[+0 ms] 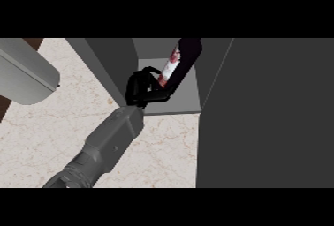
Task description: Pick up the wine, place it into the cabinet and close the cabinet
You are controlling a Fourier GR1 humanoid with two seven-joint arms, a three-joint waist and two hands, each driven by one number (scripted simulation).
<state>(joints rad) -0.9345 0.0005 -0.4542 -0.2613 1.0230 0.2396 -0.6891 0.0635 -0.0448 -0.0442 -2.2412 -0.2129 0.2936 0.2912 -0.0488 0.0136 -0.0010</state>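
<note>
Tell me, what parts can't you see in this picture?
- Head view: the wine bottle's top is cut off by the picture's upper edge.
- Its lower end is hidden by the hand curled round it.
- The cabinet's right side is hidden by its dark door.
- The other hand shows nowhere.

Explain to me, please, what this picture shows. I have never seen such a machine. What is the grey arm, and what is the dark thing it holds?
The camera sits at the robot's head and looks steeply down at a pale marble counter. The grey forearm ends in a black hand, the left hand. Its fingers curl round a dark wine bottle with a red and white label, holding it tilted inside the open grey cabinet. The big dark panel at the right seems to be the cabinet's door. A grey rounded object lies at the upper left. The right hand is not visible.
</note>
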